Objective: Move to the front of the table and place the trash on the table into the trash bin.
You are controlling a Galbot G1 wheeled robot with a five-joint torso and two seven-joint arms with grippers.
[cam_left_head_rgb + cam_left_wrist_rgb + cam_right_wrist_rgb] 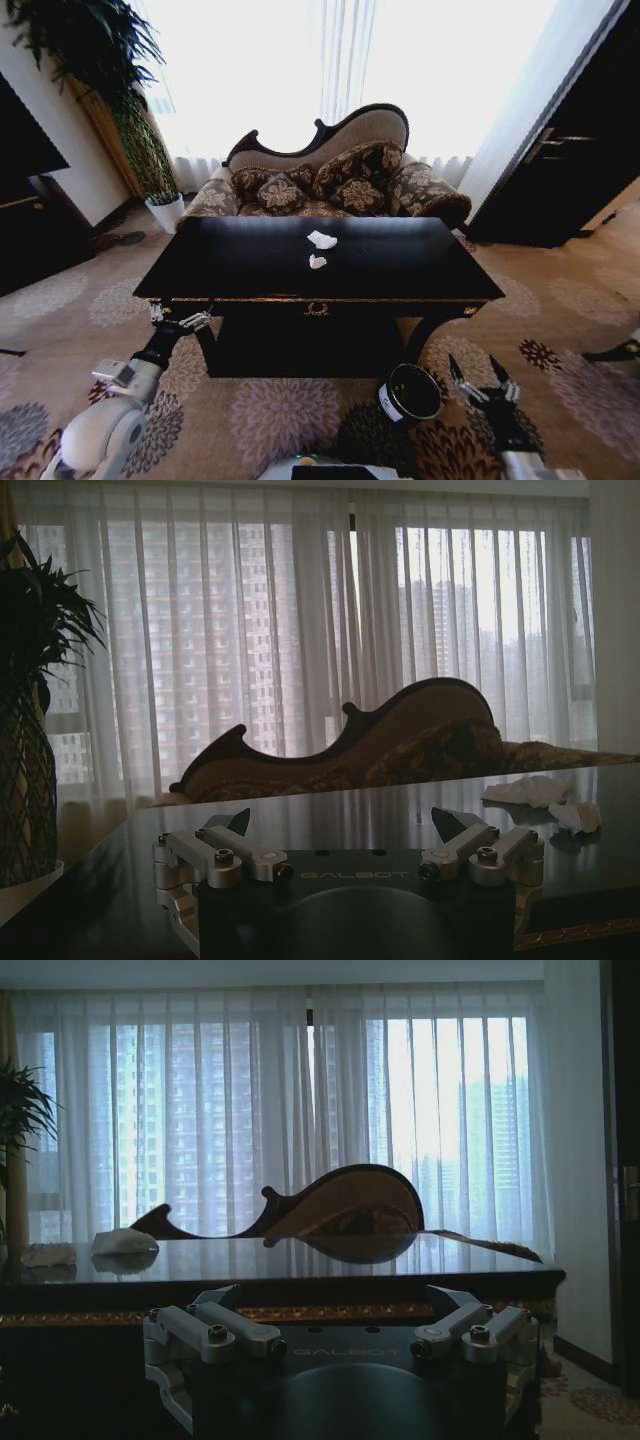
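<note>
Black table [400, 262] before the sofa [330, 180], centre frame.
Two white paper wads [320, 248] lie mid-table; trash bin [410, 392] lower right; left end effector [180, 320] and right end effector [482, 384] both open, empty.

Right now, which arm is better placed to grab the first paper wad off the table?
Left, narrowly. The left gripper, open, sits at the table front edge; the right gripper, open, hangs lower beside the trash bin. Both paper wads lie near the middle.
</note>
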